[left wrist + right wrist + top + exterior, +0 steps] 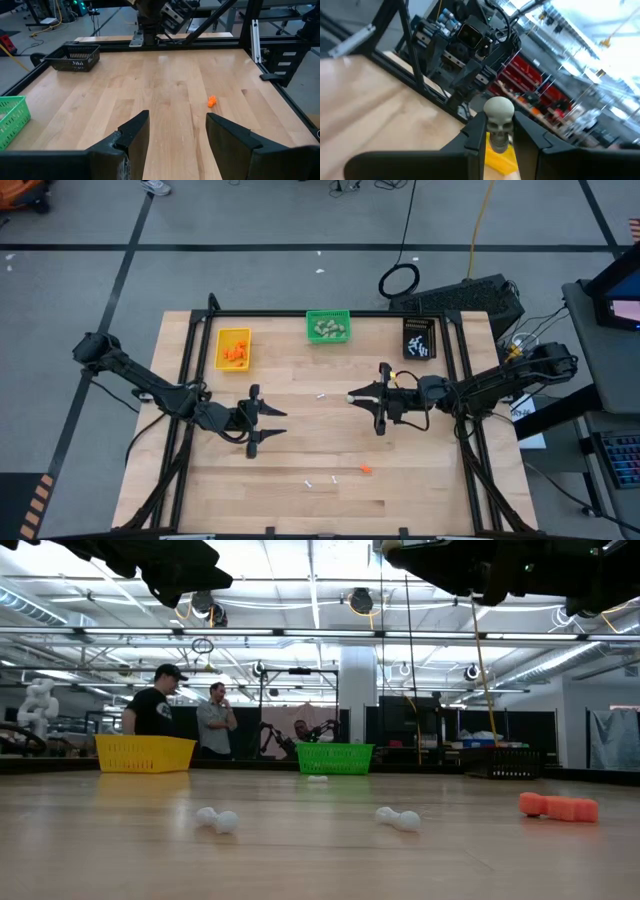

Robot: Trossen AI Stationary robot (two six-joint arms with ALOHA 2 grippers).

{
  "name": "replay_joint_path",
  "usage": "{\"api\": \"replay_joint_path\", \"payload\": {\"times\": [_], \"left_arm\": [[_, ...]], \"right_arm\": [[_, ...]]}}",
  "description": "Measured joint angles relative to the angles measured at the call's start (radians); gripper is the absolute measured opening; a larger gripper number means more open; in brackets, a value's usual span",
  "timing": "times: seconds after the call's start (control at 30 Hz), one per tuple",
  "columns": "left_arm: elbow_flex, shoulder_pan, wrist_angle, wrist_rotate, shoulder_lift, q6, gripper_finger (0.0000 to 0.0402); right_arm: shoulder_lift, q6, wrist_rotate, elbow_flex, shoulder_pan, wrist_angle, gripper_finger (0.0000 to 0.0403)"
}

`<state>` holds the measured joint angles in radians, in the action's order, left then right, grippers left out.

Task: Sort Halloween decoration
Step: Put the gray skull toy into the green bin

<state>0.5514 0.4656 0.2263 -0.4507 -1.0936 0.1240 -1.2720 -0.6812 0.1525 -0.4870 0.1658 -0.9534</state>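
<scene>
Clamped narrow on a small beige-grey skull (498,121), my right gripper (352,396) sits at the centre of the high view, lifted off the table (300,500), while my left gripper (276,423) hovers left of centre with its fingers spread and nothing between them. The rest of the Halloween decoration is scattered: an orange bit (366,469) lies low and right of centre in the high view, two white sticks (320,479) lie just to its left, and another white stick (321,395) rests near mid-table. Along the top edge stand the yellow bin (233,349) with orange pieces in it, the green bin (328,327) with beige lumps, and the black bin (420,338) with white pieces. By that showing I judge the skull belongs in the green bin. My worry is the hold itself: the skull is rounded and pinched only low down, its crown standing proud of my fingertips, so a quick swing or a jolt could squirt it out and send it rolling off the table. Letting go too high over the shallow bin could also bounce it out. Much is unclear to me: in the low view both my arms are cut off at the top edge, though fingertips of both show there; what the yellow patch beneath the skull in my right wrist view is, I cannot tell; and the bins' contents are too small to count.
</scene>
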Motion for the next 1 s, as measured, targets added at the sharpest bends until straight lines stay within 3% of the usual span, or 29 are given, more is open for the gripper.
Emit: {"api": "replay_joint_path", "payload": {"times": [0.67,1.0], "left_arm": [[0.000,0.000,0.000,0.000,0.000,0.002,0.0194],[0.000,0.000,0.000,0.000,0.000,0.002,0.0194]], "right_arm": [[0.000,0.687,0.000,0.000,0.000,0.017,0.0054],[0.000,0.855,-0.001,0.000,0.000,0.017,0.0055]]}}
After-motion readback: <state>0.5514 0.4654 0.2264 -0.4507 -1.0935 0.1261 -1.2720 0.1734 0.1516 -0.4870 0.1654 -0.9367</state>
